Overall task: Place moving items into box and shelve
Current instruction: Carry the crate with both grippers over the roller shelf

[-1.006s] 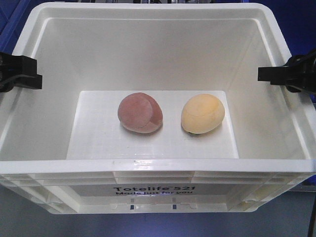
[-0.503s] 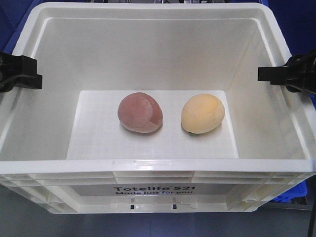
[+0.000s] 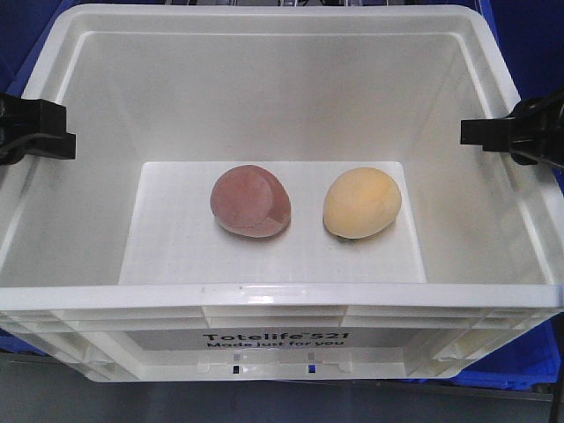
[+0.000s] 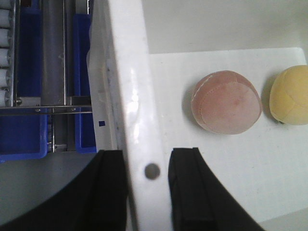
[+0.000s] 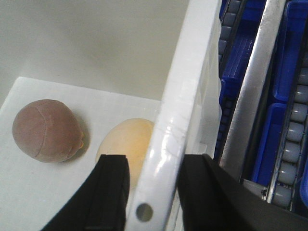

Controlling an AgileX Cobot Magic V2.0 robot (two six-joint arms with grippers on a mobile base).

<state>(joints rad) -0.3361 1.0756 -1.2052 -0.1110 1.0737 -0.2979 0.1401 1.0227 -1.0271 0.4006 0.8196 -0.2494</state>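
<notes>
Two lines of black print on the label (image 3: 276,340), front wall of box (image 3: 282,295): "Totelife 521" over "Made just for you".

L gripper (image 4: 147,154): fingers straddle the L side rim, one outside the wall, one inside, both pressed against it, i.e. pinching the rim. A small round hole (image 4: 152,171) in the rim top sits btwn the fingers.
R gripper (image 5: 155,161): same config. on the R side rim, clamped on it, w/ a matching rim hole btwn the fingers.

Task items: both lie inside the box on the white floor panel (image 3: 176,247).
- Reddish-brown lump (image 3: 250,201): inward of and below the L gripper's inner finger, on the near side to that gripper.
- Yellow-orange lump (image 3: 361,204): inward of and below the R gripper's inner finger. Partly hidden by the rim in the R wrist view.
- Lumps near each other, narrow gap btwn, not touching.

Clearance: bare floor all round both lumps, but the R wall is close to the yellow-orange one. Rim thick and continuous.

Outside: blue bins (image 4: 24,96) beyond the L gripper's outer finger. Metal rail (image 5: 250,96), rollers (image 5: 293,144) and more blue bins beyond the R gripper's outer finger.
</notes>
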